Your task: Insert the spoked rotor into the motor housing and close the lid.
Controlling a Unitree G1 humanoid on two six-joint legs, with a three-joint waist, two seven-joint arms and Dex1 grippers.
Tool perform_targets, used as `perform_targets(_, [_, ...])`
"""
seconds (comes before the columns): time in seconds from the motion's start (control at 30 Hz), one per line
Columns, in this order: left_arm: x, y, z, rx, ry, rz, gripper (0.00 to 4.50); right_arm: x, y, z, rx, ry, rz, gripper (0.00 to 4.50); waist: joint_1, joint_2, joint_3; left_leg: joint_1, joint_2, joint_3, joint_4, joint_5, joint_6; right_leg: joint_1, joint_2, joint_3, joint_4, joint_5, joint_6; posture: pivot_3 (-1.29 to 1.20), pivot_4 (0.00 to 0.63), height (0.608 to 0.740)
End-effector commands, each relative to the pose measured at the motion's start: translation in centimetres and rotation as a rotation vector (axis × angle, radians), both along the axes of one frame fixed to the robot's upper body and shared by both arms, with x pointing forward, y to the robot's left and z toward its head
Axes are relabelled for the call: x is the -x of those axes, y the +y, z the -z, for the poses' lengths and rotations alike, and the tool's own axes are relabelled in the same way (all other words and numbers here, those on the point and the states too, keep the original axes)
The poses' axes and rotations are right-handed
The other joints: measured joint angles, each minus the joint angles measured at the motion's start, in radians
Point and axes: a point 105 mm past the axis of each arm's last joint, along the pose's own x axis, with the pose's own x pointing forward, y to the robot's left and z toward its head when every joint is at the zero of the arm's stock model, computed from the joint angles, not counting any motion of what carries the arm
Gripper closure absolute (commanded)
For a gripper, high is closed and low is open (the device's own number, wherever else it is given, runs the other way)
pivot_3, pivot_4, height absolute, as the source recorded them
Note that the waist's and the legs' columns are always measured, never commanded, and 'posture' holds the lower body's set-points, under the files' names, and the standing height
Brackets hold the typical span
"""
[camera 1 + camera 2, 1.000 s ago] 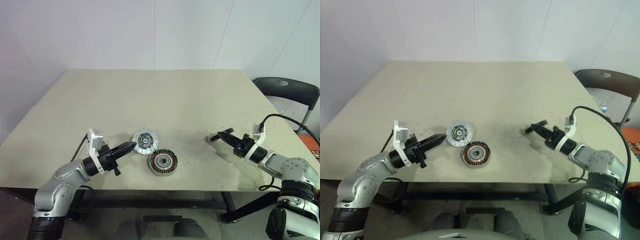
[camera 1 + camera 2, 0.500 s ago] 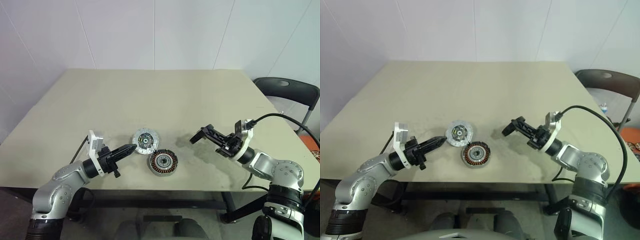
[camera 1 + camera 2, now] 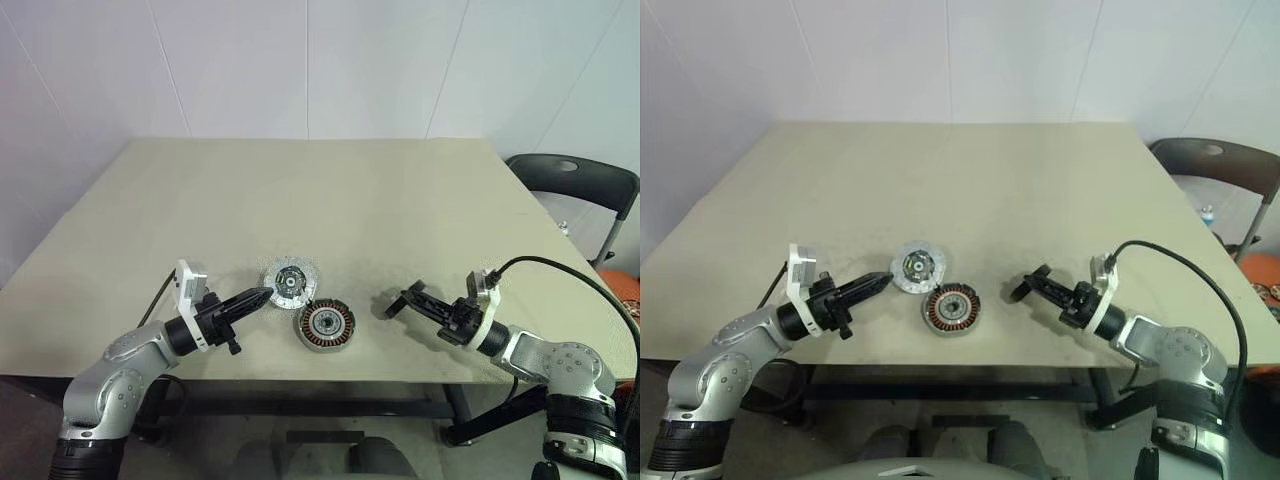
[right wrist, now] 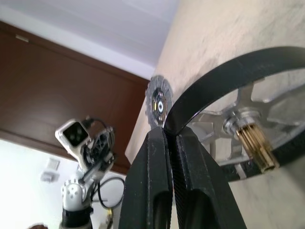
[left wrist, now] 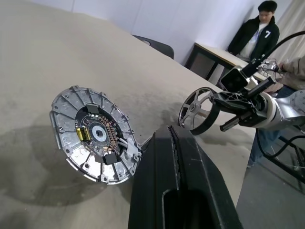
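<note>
In the right tool [image 4: 170,134] sits the dark-rimmed, brass-hubbed spoked rotor [image 4: 251,142].

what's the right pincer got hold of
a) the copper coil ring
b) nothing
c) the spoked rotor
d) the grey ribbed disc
c: the right pincer is shut on the rim of the spoked rotor, held off the table, while the grey disc and the coil ring lie flat on it.
</note>
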Motion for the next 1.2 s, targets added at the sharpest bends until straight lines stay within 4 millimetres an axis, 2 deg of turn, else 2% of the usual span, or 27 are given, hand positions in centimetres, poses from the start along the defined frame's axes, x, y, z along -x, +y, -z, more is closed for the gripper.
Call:
perform_targets(0.03, [-0.4,0.2,-0.3,-0.008,-0.042,0.003,4.50,0.4,-1.3,1.8,0.115,0.041,0.014,4.36,0.000,-0.001,-0.001,0.001,0.000,0.000,0.000,0.000,0.000,0.000,0.000,0.000,-0.001,0.000,0.000,0.00,0.000,0.740])
perform_targets(0.07, [-0.4,0.3,-0.1,-0.009,-0.040,0.003,4.50,0.5,-1.6,2.2,0.147,0.046,0.015,4.36,0.000,-0.001,-0.001,0.001,0.000,0.000,0.000,0.000,0.000,0.001,0.000,0.000,-0.002,0.000,0.001,0.00,0.000,0.740])
perform_targets(0.17, [-0.3,0.5,0.3,-0.011,-0.039,0.004,4.50,0.7,-2.1,2.7,0.206,0.044,0.006,3.73,0.001,-0.003,-0.003,0.001,0.000,0.000,0.000,-0.002,-0.003,0.003,0.000,0.000,-0.007,0.000,0.001,0.00,0.000,0.740])
perform_targets(0.37, [-0.1,0.9,1.3,-0.018,-0.032,0.009,4.50,0.7,-4.4,3.1,0.313,0.044,0.037,1.66,-0.004,-0.008,-0.005,0.001,0.000,0.001,0.000,-0.004,0.000,0.005,-0.001,0.000,-0.011,0.000,0.000,0.00,0.000,0.740])
perform_targets(0.5, [0.0,0.9,1.4,-0.018,-0.034,0.014,4.50,0.6,-5.7,3.3,0.344,0.049,0.062,1.66,-0.001,-0.006,-0.004,0.000,0.000,0.002,-0.001,-0.004,0.000,0.002,-0.001,0.000,-0.011,0.002,-0.002,0.00,0.000,0.740])
perform_targets(0.67, [-0.1,0.9,1.5,-0.021,-0.036,0.016,4.50,0.7,-6.4,3.6,0.344,0.055,0.082,1.66,0.000,-0.006,-0.005,0.000,0.000,0.002,-0.002,-0.002,0.003,0.002,-0.001,0.000,-0.011,0.002,-0.002,0.00,0.000,0.740])
perform_targets(0.77, [-0.1,0.9,1.6,-0.023,-0.036,0.018,4.50,0.6,-6.3,3.6,0.332,0.051,0.087,2.29,0.001,-0.006,-0.005,0.000,0.000,0.002,-0.001,-0.002,0.003,0.003,-0.001,0.000,-0.011,0.001,-0.001,0.00,0.000,0.740])
perform_targets(0.97, [0.0,0.8,1.7,-0.025,-0.035,0.022,4.50,0.7,-6.0,3.5,0.330,0.044,0.072,4.06,-0.001,-0.013,-0.009,0.001,0.000,0.002,0.003,-0.004,0.001,0.006,-0.002,0.000,-0.013,0.000,0.000,0.00,0.000,0.740])
perform_targets(1.07, [0.0,0.8,1.5,-0.022,-0.037,0.022,4.50,0.4,-5.4,2.6,0.294,0.013,0.062,4.07,0.000,-0.012,-0.008,0.001,-0.001,0.004,0.003,-0.005,0.001,0.006,-0.004,0.000,-0.014,0.000,0.000,0.00,0.000,0.740])
perform_targets(1.2, [-0.1,0.7,1.0,-0.014,-0.036,0.022,4.50,-0.6,-3.1,-1.2,0.140,-0.098,0.025,4.07,-0.001,-0.009,-0.007,0.000,-0.001,0.004,0.002,-0.005,0.001,0.004,-0.004,0.000,-0.013,0.001,0.001,0.00,0.000,0.740])
